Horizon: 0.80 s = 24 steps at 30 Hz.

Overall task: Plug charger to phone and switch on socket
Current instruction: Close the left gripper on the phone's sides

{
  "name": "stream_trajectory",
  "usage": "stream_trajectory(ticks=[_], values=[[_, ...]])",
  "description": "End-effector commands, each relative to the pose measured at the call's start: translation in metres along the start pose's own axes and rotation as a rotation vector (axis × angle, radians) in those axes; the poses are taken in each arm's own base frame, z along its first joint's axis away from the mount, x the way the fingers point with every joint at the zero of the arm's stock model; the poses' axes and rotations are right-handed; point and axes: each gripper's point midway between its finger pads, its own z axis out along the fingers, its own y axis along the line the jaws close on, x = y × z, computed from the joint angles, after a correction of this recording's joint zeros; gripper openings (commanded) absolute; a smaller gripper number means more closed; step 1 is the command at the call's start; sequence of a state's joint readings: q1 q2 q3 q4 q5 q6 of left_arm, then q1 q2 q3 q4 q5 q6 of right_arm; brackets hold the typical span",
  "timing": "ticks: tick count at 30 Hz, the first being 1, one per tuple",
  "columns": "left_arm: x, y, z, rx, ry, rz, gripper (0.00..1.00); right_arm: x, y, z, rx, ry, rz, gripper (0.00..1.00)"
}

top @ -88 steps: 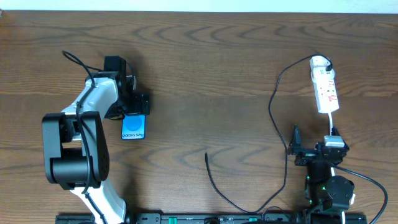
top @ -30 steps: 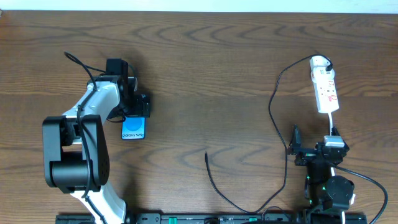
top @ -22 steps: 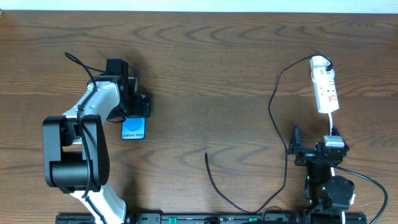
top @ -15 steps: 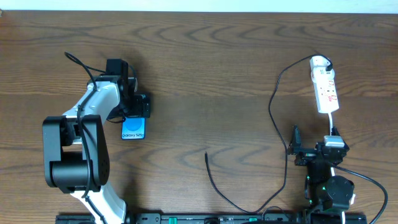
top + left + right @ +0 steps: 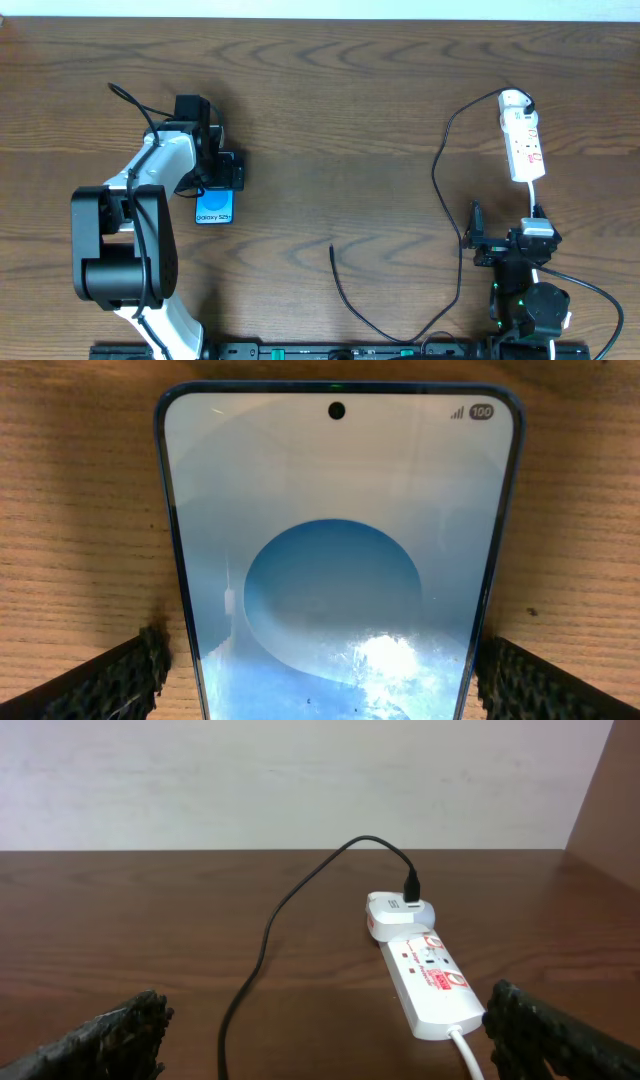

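Now we see our left hand [image 5: 332, 682] spread open, straddling the phone [image 5: 335, 510] flat on the counter [image 5: 330, 120]; our right hand [image 5: 335, 1035], also open, faces the socket [image 5: 425, 975].

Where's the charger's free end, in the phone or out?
Out: the charger's free end lies on the table, apart from the phone.
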<state>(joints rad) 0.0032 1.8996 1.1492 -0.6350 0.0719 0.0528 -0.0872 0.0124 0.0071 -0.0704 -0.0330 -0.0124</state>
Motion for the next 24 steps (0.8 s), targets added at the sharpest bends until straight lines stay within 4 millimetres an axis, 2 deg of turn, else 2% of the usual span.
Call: stream_trajectory(ticks=[1,4,19,24], values=[[0.033,-0.006,0.021,0.013,0.119,0.010,1.00,0.000,0.001,0.000,-0.001,0.000,-0.011,0.99],[0.037,0.003,0.020,-0.041,0.138,0.016,1.00,0.000,0.000,0.000,0.000,0.000,-0.011,0.99],[0.037,0.004,0.020,-0.047,0.136,0.016,1.00,0.000,0.000,0.000,0.000,0.000,-0.011,0.99],[0.037,0.010,0.020,-0.086,0.135,0.019,1.00,0.000,0.000,0.000,0.000,0.000,-0.011,0.99]])
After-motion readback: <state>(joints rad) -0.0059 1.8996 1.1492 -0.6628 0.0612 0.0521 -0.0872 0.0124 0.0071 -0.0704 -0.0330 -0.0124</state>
